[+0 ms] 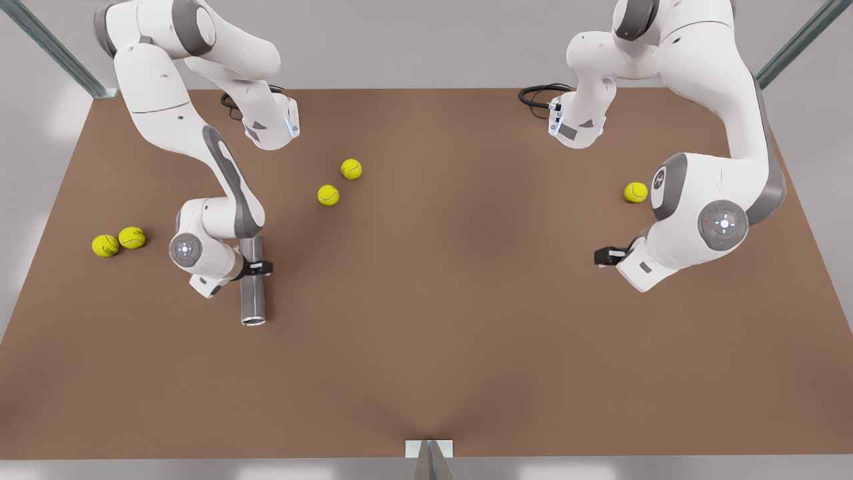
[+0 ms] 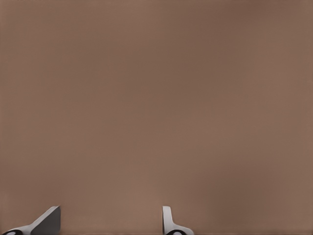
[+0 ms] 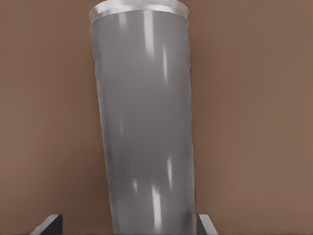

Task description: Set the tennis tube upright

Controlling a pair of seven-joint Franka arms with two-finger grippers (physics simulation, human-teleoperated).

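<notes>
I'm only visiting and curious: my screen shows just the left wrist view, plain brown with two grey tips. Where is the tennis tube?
Observer: The tennis tube lies on its side on the table, at the front view's left.
Operator: Is anything holding it?
Observer: Yes. The right claw grips its middle, with a finger on each side in the right wrist view.
Operator: And the claw I see?
Observer: That is the left claw, which waits open at the front view's right. Five tennis balls lie scattered on the table.
</notes>
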